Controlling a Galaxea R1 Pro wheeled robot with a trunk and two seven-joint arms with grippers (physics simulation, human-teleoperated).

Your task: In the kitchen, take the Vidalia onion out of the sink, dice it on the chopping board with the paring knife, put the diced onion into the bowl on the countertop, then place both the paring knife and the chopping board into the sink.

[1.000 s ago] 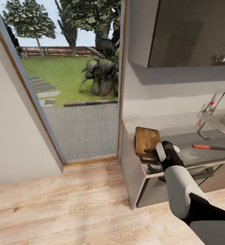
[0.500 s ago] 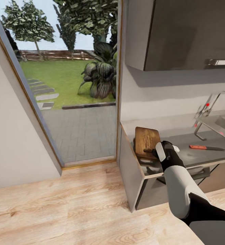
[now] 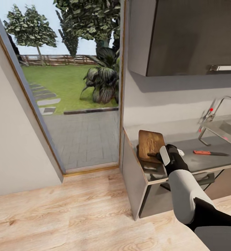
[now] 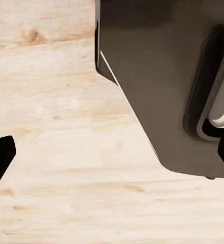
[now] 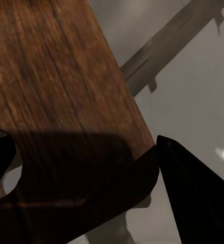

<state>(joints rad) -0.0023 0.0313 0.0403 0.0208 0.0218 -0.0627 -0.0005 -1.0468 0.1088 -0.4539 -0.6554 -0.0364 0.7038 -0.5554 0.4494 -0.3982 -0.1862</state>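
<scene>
My right gripper point(image 3: 158, 155) is shut on the near edge of the dark-brown chopping board point(image 3: 150, 143), which is held slightly tilted above the left end of the grey countertop point(image 3: 187, 145). In the right wrist view the board point(image 5: 66, 96) fills the space between my black fingers point(image 5: 193, 193). The paring knife point(image 3: 209, 152), with its orange-red handle, lies flat on the countertop to the right. Behind it are the sink point(image 3: 230, 126) and its chrome tap point(image 3: 213, 108). The onion and bowl are out of view. My left gripper point(image 4: 112, 157) hangs open over the wooden floor.
A tall glass door point(image 3: 70, 87) to the garden stands left of the counter. A grey wall cabinet point(image 3: 185, 35) hangs above the countertop. Dark cabinets with a handle point(image 3: 202, 179) sit under it. Light wooden floor point(image 3: 77, 212) spreads in front.
The whole picture has shifted a little, so the camera moved; knife and tap now sit further left in it. My right gripper still holds the board at the same place.
</scene>
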